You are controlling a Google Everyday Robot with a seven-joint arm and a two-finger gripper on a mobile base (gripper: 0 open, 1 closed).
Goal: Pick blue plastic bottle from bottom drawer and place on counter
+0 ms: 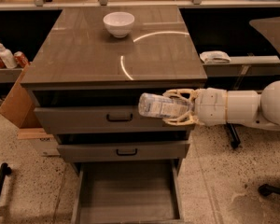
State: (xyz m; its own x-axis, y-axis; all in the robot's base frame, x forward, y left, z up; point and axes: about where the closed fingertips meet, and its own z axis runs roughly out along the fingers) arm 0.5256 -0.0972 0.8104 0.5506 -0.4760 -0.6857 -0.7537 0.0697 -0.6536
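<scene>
My gripper (177, 107) reaches in from the right and is shut on the blue plastic bottle (157, 106). The bottle lies sideways in the fingers, in front of the top drawer and just below the counter's front edge. The counter (88, 55) is a glossy grey-brown top with curved light reflections. The bottom drawer (127, 192) stands pulled open below, and its flat inside is bare.
A white bowl (118, 23) sits at the back of the counter. Two upper drawers with black handles (119, 119) are closed. A white pump bottle (4, 55) and cans stand on the left shelf. A cardboard box (16, 101) leans at the left. A white cloth (214, 57) lies on the right shelf.
</scene>
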